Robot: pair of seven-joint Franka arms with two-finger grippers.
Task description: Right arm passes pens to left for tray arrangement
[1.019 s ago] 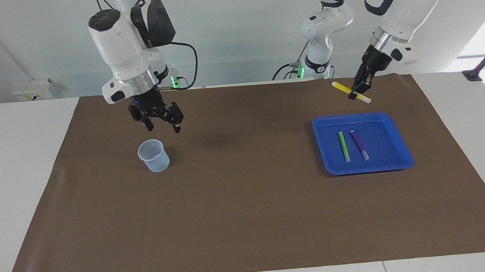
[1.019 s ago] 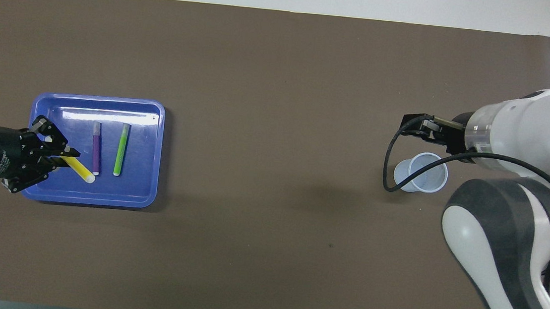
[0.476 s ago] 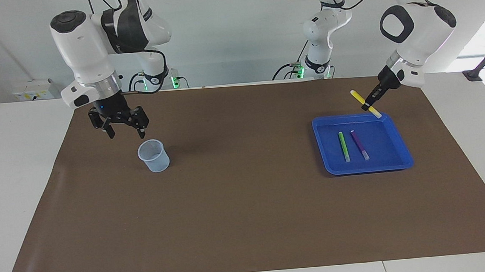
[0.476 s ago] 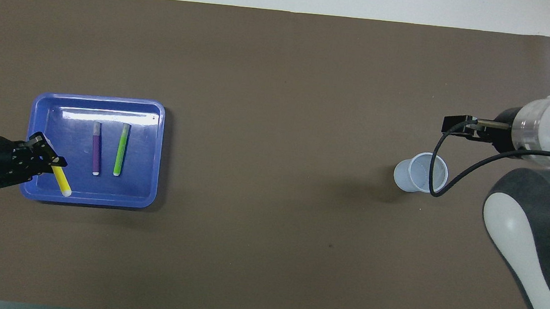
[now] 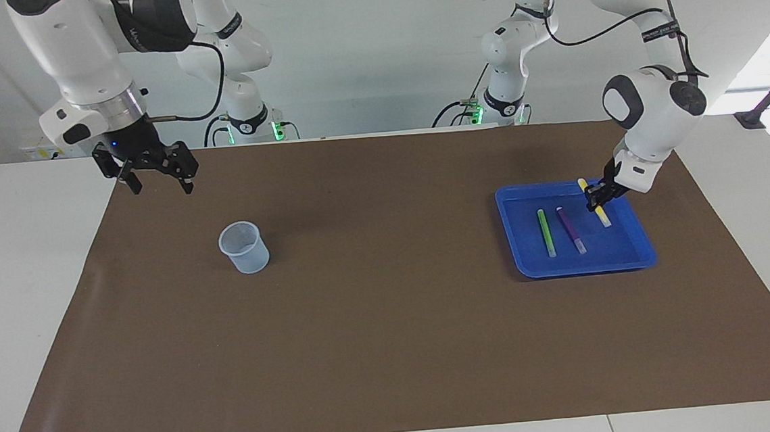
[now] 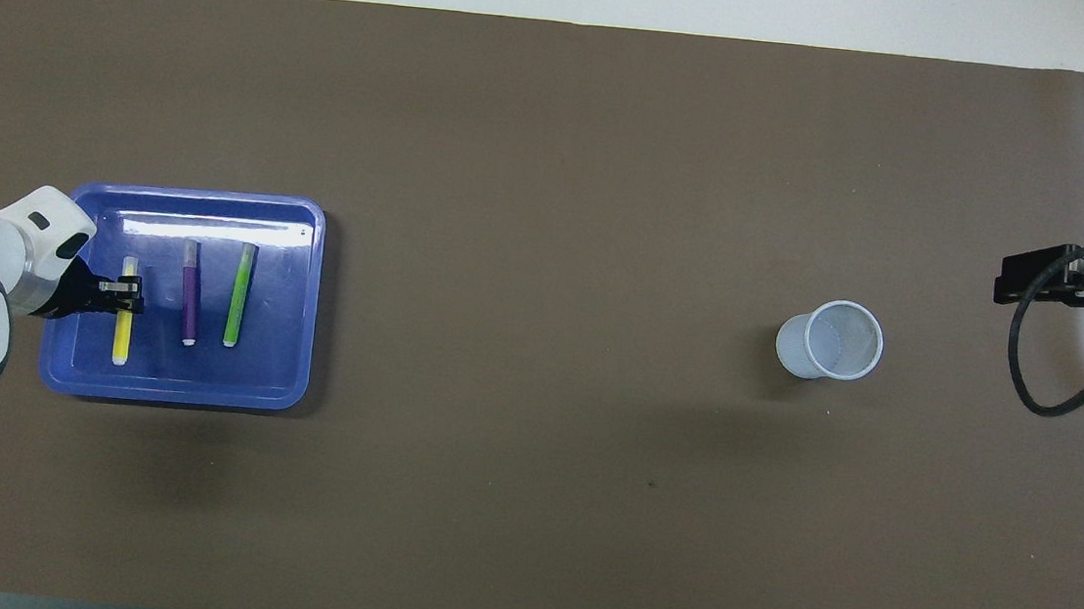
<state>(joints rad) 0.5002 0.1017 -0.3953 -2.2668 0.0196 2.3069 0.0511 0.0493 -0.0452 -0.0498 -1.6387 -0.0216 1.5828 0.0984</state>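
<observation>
Quick update from my end: over the last second the left gripper swung the yellow pen down from above the tray's robot-side edge and into the tray. A second ago the pen hung crosswise in the air; now it's low inside the tray, lined up roughly parallel to the purple pen and the green pen, on the side toward the left arm's end of the table. From overhead it makes a neat row of three: yellow, purple, green. The fingers are clenched on the yellow pen around its middle, so it's not let go yet. I can't tell from here if the pen is resting flat on the tray floor or a hair above it.

Meanwhile the right gripper has pulled back from over the cup and now hangs over the mat's edge at the right arm's end, fingers spread wide, nothing in them. The cup looks empty, so I'd say that arm's job is done and it's just waiting.

My read is that this is the last pen, basically the final placement. What's left is for the left gripper to release and lift straight up without dragging the pen out of line or nudging the purple one beside it.
</observation>
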